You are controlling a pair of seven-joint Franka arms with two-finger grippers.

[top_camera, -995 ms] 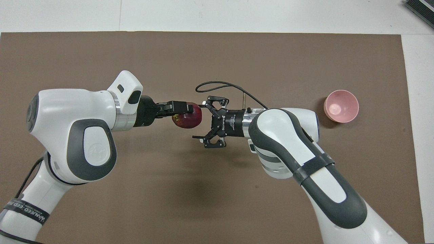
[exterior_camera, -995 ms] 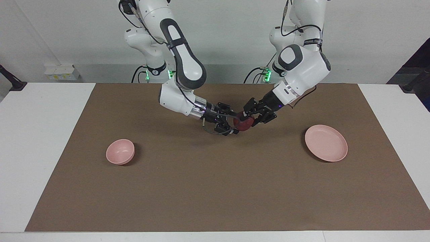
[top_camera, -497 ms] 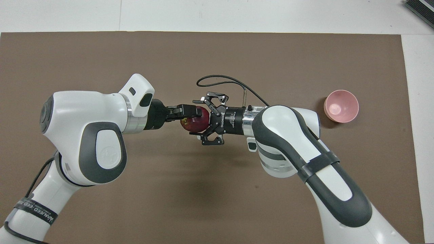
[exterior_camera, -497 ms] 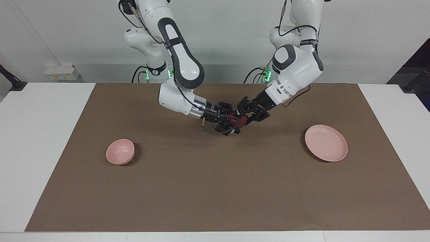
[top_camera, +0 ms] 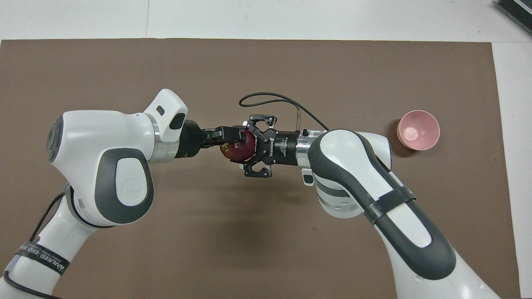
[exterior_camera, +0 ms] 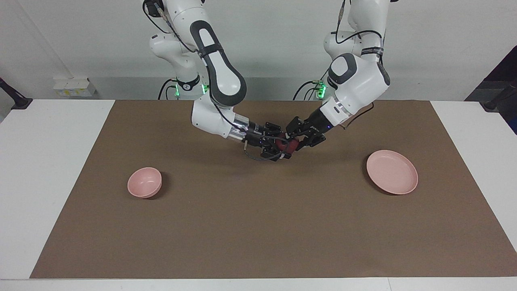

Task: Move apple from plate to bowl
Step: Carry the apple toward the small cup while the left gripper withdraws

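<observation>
The dark red apple (top_camera: 237, 148) hangs in the air over the middle of the brown mat, also seen in the facing view (exterior_camera: 291, 144). My left gripper (top_camera: 233, 142) (exterior_camera: 294, 141) is shut on it. My right gripper (top_camera: 245, 144) (exterior_camera: 283, 150) faces the left one, with its fingers spread on either side of the apple, close to its skin. The pink plate (exterior_camera: 391, 171) lies bare toward the left arm's end; my left arm hides it in the overhead view. The pink bowl (exterior_camera: 144, 182) (top_camera: 418, 130) stands toward the right arm's end, with nothing in it.
A brown mat (exterior_camera: 258, 226) covers most of the white table (exterior_camera: 48, 169). A black cable (top_camera: 274, 99) loops off my right wrist. Both arms reach over the mat's middle, nearer to the robots than the plate and the bowl.
My right gripper has moved in from beside the apple until its fingers stand around it, and they have narrowed a little. My left gripper carried the apple slightly toward it and holds on.
</observation>
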